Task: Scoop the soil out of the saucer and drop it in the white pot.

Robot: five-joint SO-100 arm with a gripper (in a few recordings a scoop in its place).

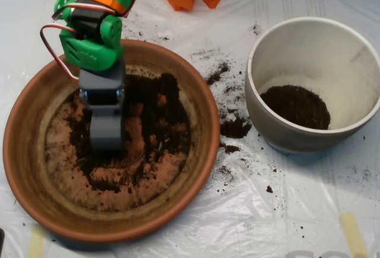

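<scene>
There was one wide terracotta clay saucer (35, 175) at lower left, one cream ceramic pot (356, 44) at upper right, and one grey clamshell scoop (107, 129).

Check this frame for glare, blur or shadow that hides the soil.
Overhead view: sharp enough to show crumbs of soil in the saucer; plastic sheet shows mild sheen, no blown-out glare; the white pot wall shades its soil; the claw is slightly blurred.

The grey hand (107, 132) rests in the soil (157, 130) inside the saucer (24, 169), left of the white pot (267, 50).
</scene>
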